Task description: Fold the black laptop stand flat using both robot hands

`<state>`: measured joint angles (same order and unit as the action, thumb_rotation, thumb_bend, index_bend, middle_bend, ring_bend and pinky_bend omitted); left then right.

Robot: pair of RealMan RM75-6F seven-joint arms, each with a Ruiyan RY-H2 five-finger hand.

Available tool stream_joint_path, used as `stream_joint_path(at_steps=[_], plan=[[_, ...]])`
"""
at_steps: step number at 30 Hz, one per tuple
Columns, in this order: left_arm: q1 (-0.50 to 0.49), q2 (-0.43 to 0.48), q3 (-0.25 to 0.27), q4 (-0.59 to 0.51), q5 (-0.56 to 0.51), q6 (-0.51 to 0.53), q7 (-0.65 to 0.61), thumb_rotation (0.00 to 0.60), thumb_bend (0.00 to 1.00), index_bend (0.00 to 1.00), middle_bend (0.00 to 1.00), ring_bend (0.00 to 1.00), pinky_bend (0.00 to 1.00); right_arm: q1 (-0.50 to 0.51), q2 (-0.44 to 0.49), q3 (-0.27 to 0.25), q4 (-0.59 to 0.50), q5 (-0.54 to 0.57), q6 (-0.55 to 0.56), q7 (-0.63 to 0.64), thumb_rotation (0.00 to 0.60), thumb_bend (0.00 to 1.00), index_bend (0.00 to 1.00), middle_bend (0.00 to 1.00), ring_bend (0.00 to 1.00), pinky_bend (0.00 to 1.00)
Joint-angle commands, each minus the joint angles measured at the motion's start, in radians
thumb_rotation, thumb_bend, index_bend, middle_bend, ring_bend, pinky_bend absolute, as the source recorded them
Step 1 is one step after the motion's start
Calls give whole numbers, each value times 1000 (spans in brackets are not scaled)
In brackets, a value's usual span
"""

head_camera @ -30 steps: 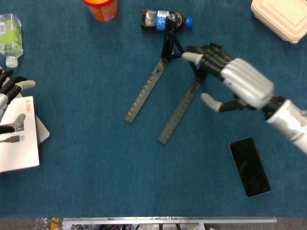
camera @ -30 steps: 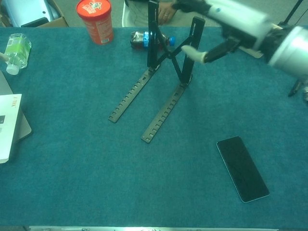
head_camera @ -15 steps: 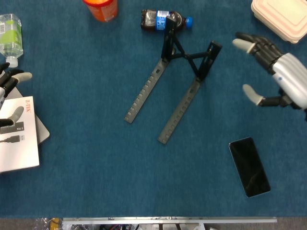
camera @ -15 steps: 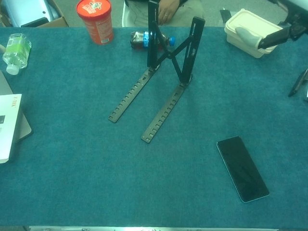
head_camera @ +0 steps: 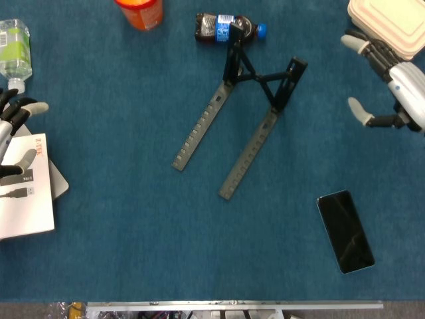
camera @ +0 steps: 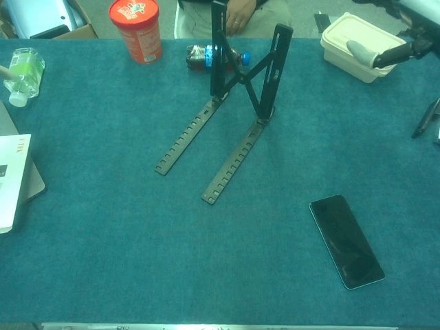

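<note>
Currently the stand (head_camera: 247, 109) sits mid-desk, uprights raised, rails running toward the robot, nearer the right robot hand (head_camera: 392, 93) than the left robot hand (head_camera: 14, 139), both released and empty.

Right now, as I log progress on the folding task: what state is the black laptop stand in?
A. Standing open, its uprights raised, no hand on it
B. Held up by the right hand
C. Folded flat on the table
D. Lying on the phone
A: the laptop stand has its uprights raised, while the right hand and left hand are at the table edges, touching nothing.
</note>
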<state>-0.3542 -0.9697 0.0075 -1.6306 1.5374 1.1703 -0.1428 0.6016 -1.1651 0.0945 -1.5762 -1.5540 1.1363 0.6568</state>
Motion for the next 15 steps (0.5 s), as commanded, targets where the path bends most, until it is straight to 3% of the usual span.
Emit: stream_joint_path(at_steps=[1, 15], plan=[[1, 0, 1, -1, -3, -1, 4, 600, 357, 185, 168, 60, 26, 23, -36, 11, 41, 12, -32, 35, 600, 416, 0, 0, 0, 0], [12, 9, 4, -8, -10, 7, 7, 600, 357, 185, 168, 60, 26, 104, -143, 0, 115, -20, -129, 55, 600, 416, 0, 0, 0, 0]])
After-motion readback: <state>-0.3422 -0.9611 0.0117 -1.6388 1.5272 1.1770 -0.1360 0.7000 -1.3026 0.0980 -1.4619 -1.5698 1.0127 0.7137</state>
